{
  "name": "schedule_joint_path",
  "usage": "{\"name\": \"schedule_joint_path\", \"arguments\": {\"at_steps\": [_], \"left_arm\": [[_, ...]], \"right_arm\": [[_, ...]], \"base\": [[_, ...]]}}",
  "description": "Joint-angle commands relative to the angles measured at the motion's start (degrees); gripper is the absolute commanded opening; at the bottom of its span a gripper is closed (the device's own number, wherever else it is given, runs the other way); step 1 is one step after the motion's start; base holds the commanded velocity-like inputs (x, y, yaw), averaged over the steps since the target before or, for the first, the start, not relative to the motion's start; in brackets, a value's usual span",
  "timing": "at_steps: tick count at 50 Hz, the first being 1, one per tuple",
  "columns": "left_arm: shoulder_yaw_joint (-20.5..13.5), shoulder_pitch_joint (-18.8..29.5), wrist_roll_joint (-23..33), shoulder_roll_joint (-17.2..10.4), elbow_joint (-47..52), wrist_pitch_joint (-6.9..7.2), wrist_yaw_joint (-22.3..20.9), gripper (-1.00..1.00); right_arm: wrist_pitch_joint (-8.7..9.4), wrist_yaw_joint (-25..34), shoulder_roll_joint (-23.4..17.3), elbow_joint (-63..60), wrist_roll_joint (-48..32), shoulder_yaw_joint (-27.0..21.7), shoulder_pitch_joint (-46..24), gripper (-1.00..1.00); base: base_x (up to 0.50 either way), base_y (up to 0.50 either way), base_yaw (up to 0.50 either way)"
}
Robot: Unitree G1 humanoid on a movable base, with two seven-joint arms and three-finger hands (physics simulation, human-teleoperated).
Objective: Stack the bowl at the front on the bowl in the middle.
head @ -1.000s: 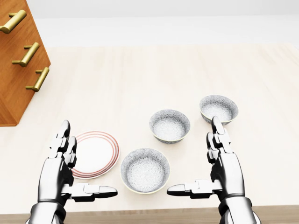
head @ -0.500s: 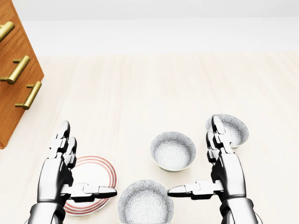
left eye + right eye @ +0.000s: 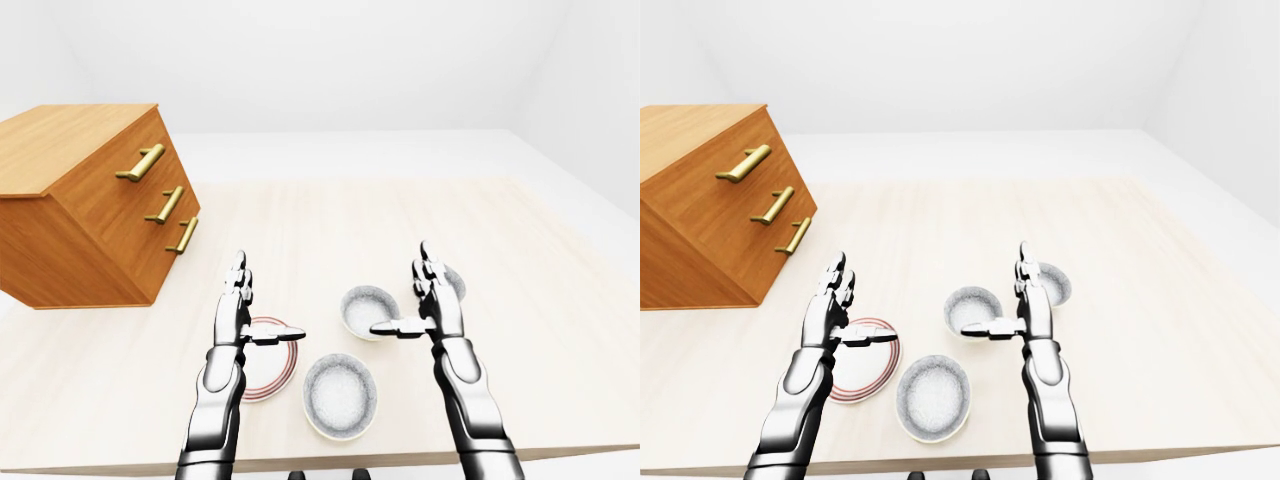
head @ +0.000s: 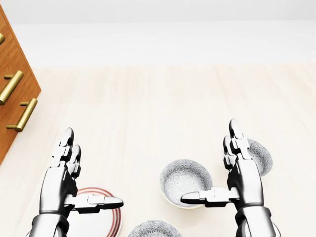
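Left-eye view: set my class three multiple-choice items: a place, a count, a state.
1. The red-ringed white plate lies on which side of the bottom grey patterned bowl? A left; B right; C above.
2. How many such bowls stand on the pale wooden table? A two; B three; C four.
3. The right hand is: A open; B shut on a bowl; C shut on the plate.
Key: A, the plate sits left of it; B, the bottom bowl, middle bowl and top-right bowl show; A, it is spread, gripping nothing.

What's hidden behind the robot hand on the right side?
A speckled bowl, empty in the part that shows. The right robot hand covers its left side in the head view, so that part cannot be seen.
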State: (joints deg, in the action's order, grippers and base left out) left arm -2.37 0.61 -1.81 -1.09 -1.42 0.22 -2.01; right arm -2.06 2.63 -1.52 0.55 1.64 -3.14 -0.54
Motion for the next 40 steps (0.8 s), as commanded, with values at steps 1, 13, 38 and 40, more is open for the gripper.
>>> {"name": "schedule_joint_path", "arguments": {"at_steps": [1,13,38,40], "left_arm": [[-0.06,0.04,0.0,-0.03,-0.12,0.02,0.14,1.0],[-0.17,0.33,-0.04,-0.05,-0.86,-0.31,0.21,1.0],[-1.18,1.43,-1.56,-0.5,-1.81,1.05,0.52,1.0],[-1.19,1.46,-1.64,-0.52,-1.61,1.3,0.52,1.0]], "right_arm": [[-0.19,-1.1,-0.91,-0.27,-1.24,-1.05,-0.63,1.0],[-1.06,-4.79,-5.96,-3.09,-15.18,-2.28,-1.08,1.0],[-2.94,-5.31,-13.58,-12.88,-65.99,-12.34,-0.52,1.0],[-2.94,-4.24,-13.41,-11.52,-65.92,-11.92,-1.15,1.0]], "base": [[0.0,0.0,0.0],[0.0,0.0,0.0],[0.0,0.0,0.0],[0.0,0.0,0.0]]}}
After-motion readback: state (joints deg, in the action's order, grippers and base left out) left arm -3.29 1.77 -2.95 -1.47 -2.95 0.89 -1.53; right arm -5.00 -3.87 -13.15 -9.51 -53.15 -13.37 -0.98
